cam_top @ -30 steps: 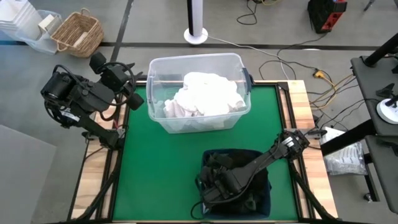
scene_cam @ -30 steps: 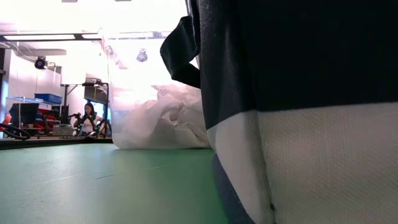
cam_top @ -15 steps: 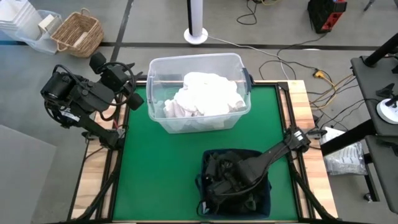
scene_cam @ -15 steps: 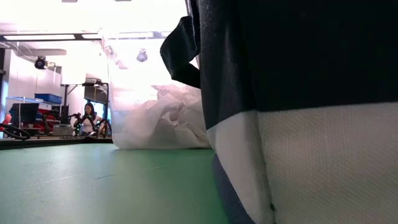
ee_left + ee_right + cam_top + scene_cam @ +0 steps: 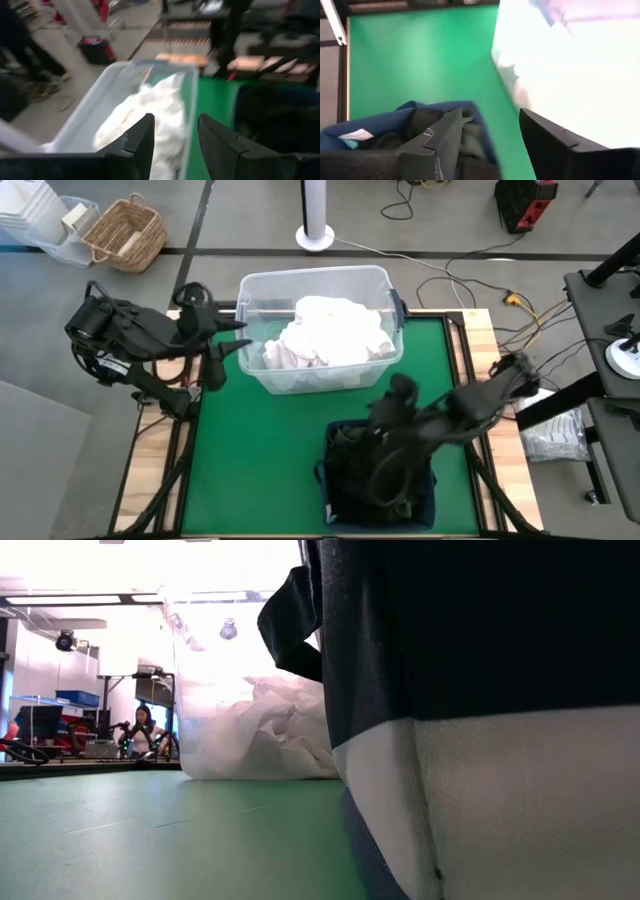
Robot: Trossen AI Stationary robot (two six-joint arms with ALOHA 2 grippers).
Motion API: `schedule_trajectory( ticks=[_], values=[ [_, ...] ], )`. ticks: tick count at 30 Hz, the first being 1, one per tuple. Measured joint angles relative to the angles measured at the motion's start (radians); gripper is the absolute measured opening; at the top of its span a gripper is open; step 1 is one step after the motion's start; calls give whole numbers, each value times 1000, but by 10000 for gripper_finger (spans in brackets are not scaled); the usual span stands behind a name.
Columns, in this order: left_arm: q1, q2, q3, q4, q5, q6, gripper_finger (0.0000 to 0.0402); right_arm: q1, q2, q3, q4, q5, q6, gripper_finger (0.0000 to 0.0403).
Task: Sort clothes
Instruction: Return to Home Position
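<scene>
On the green table (image 5: 270, 450), the clear tub (image 5: 250, 330), far side, holds the white clothes (image 5: 330, 330); the navy bin (image 5: 370, 122), near edge, holds the dark clothes (image 5: 345, 460). A wicker basket (image 5: 125, 230) stands on the floor far left. The right gripper (image 5: 490, 117), released and empty, hangs over the bin, where a low retreat could snag fabric; the left gripper (image 5: 175, 125), also released, sits just beside the tub's left wall, which a careless swing could knock.

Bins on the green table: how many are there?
2. High view: the clear tub of white clothes at the table's top edge; the navy bin of dark clothes at its bottom edge.
</scene>
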Motion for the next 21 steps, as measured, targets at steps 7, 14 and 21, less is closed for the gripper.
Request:
schedule_trajectory(
  ticks=[7, 14, 21],
  values=[
    [-81, 18, 0, 254, 34, -29, 130, 11, -235, -100, 79, 7, -234, 174],
    [-157, 134, 0, 462, -83, 108, 130, 18, -481, -366, 440, -65, -519, 158],
    [-96, 287, 0, 725, 31, 279, 130, -27, -632, -639, 849, -196, -745, 136]
  ],
)
